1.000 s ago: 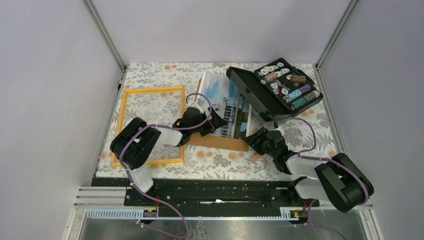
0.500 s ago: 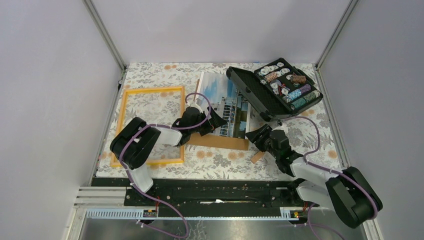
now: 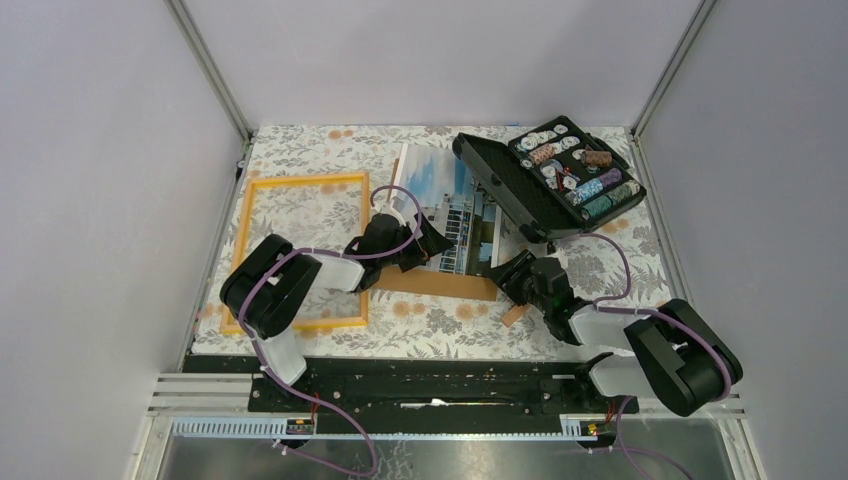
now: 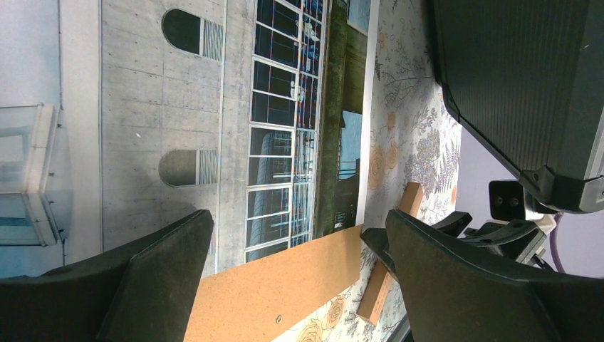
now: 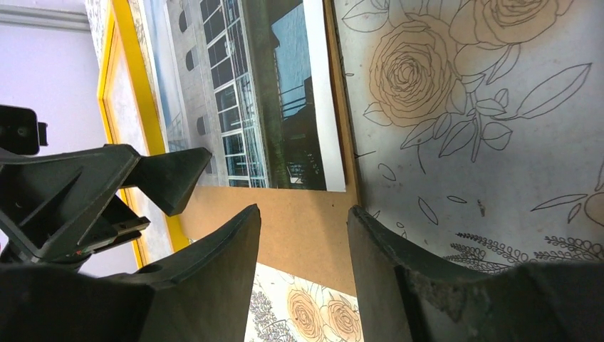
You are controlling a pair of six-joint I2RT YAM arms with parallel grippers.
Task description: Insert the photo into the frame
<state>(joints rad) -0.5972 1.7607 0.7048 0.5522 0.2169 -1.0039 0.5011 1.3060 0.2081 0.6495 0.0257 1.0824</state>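
Observation:
The photo [image 3: 452, 208], a white building against blue sky, lies face up on a brown backing board [image 3: 440, 284] at mid table. The orange-yellow frame [image 3: 304, 181] lies flat to its left with nothing in it. My left gripper [image 3: 424, 245] is open, low over the photo's near left part. In the left wrist view [image 4: 299, 217] the photo [image 4: 178, 128] and the board [image 4: 285, 285] show between the jaws. My right gripper [image 3: 510, 271] is open at the board's near right corner. In the right wrist view [image 5: 303, 214] the board [image 5: 306, 235], the photo [image 5: 249, 92] and the frame [image 5: 132, 92] show.
An open black case [image 3: 545, 185] of chips stands at the back right, its lid over the photo's far right corner; it also shows in the left wrist view [image 4: 520, 85]. A small wooden block [image 3: 514, 316] lies beside the right gripper. Flowered cloth covers the table.
The right arm swung out and back, and its gripper now sits a little further left and closer to the board's corner. The left arm and frame have not moved; the photo has shifted slightly left.

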